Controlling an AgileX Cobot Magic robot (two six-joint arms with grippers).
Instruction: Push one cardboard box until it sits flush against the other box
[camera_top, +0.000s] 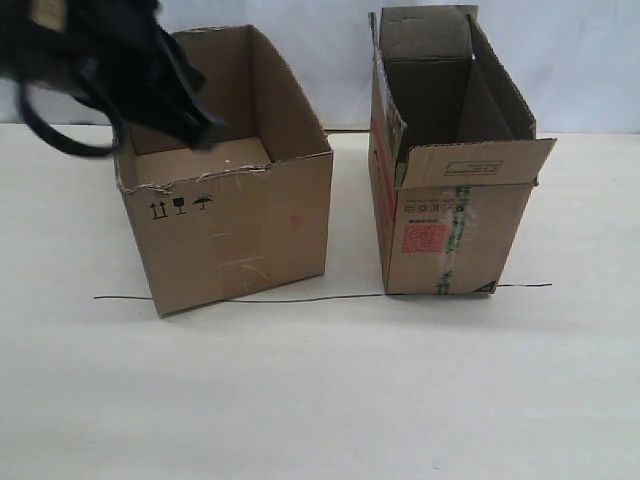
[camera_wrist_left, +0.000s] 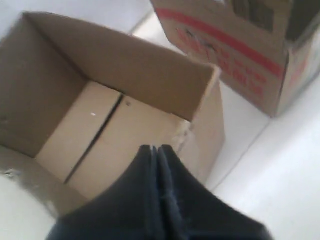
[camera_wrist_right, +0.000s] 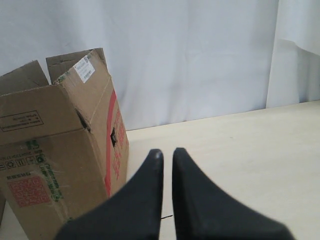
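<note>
The wide cardboard box with ragged top edges stands at the left on the table. The taller other box, with red label and green-striped tape, stands to its right, a clear gap between them. My left gripper hangs shut and empty over the wide box's open top, near its front wall. In the left wrist view its tips hover above the wide box's floor, the other box beyond. My right gripper is shut, holding nothing, beside the other box; it is out of the exterior view.
A thin black line runs across the pale table along both boxes' front edges. A white curtain hangs behind. Bare tabletop lies in front of the boxes and to the right of the taller one.
</note>
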